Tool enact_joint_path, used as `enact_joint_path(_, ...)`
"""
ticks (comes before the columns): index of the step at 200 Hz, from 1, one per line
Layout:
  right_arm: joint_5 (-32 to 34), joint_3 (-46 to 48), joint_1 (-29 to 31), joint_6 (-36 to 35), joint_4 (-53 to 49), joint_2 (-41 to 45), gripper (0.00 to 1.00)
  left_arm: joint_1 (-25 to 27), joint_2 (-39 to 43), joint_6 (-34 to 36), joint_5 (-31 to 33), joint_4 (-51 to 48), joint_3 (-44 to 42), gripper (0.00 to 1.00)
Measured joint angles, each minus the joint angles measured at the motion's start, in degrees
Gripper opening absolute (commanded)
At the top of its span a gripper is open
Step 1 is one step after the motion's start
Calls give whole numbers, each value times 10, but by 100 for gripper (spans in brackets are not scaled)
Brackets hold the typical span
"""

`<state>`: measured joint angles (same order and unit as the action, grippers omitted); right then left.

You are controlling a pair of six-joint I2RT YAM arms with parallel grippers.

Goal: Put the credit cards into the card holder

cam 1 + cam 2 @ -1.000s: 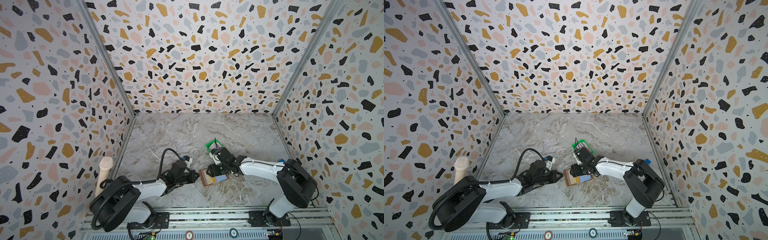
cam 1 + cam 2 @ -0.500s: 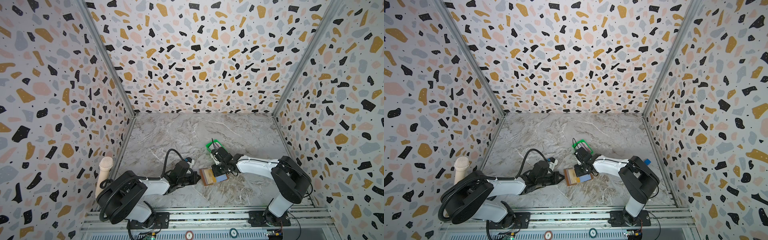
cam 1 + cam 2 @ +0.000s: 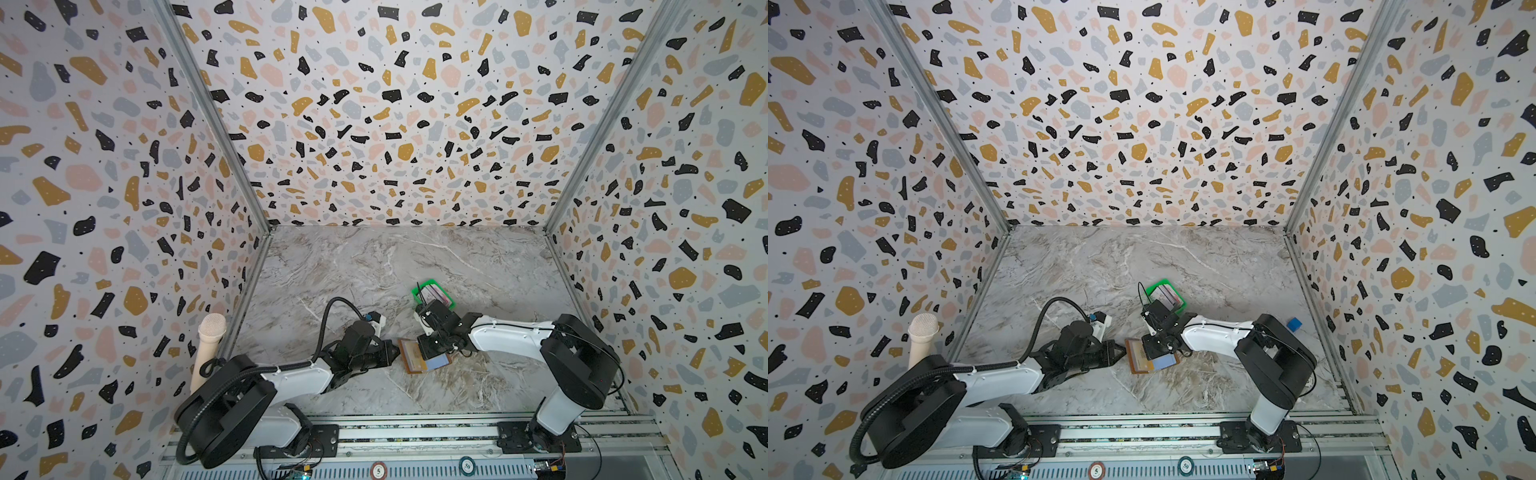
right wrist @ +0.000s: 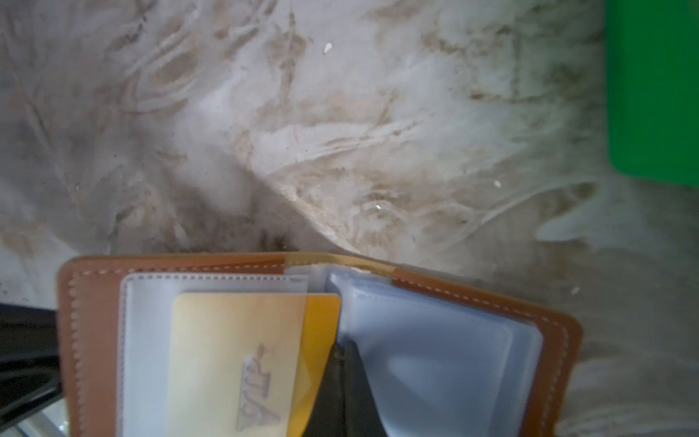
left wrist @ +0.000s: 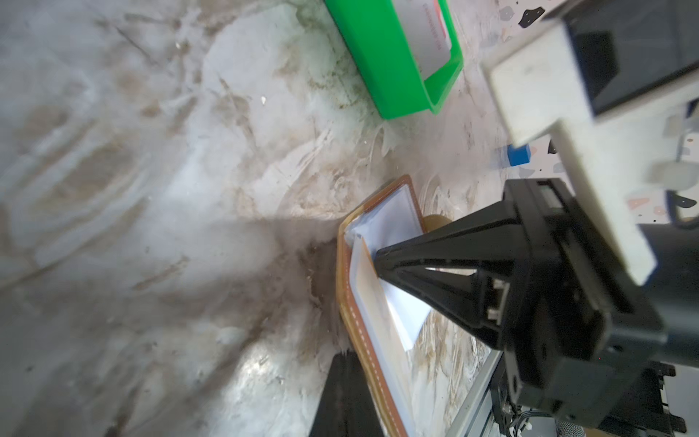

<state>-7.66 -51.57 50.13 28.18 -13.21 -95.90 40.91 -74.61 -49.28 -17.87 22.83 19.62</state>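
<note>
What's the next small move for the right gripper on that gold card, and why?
Probably nudge the gold card further into the clear sleeve: a strip of it sticks out, and the shut right gripper sits at that exposed edge.

— Where can I pass on the desk (image 3: 353, 266)?

— The far half is bare marble up to the back wall, and so is the far left corner.

— And by the front edge?

— Crowded at its middle. The card holder (image 3: 409, 355) lies open there, with my left gripper (image 3: 395, 354) against its left side and my right gripper (image 5: 378, 265) down on its sleeves. Nothing fits between them.

— Behind my right wrist?

— The green tray (image 5: 378, 56) stands just behind it, near the holder. A blue cube (image 3: 1294, 324) sits by the right edge, behind my right arm.
</note>
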Motion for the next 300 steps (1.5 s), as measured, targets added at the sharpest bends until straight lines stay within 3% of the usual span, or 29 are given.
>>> enact_joint_path(86,9,0,11,13,4,-2,1,-11,103,-9,38,-76,-3,0)
enact_joint_path(196,12,2,14,16,9,-2,1,13,-48,-10,23,-20,-6,0)
enact_joint_path(300,19,11,37,19,4,9,0,13,-67,-10,16,16,-7,0)
